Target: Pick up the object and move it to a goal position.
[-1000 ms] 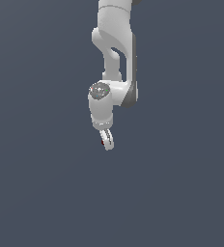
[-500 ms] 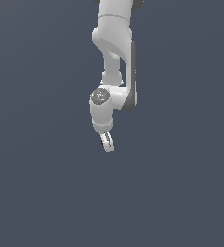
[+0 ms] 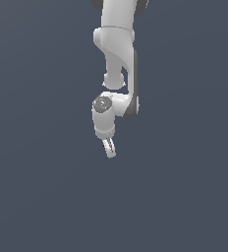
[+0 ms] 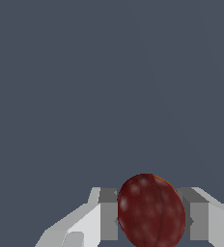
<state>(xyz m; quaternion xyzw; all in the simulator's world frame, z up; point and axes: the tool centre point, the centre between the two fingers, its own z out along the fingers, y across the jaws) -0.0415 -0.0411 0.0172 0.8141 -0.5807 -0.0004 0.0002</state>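
The gripper (image 4: pixel 151 219) is clamped on the object (image 4: pixel 151 212), a dark red, roundish, faintly mottled blob with a thin seam running down it. In the wrist view the object sits squarely between the two grey pads (image 4: pixel 108 214), touching both, with the white fingers spreading out behind them. Around it is only plain dark blue-grey, so whether a surface lies under it cannot be told.

The exterior view shows what the wrist view cannot: the white arm (image 3: pixel 117 54) hanging down from the top of the picture, bent at the wrist, with the gripper (image 3: pixel 109 148) pointing down and slightly toward the exterior view's right. There the fingers look nearly together, and the object is too small to make out.
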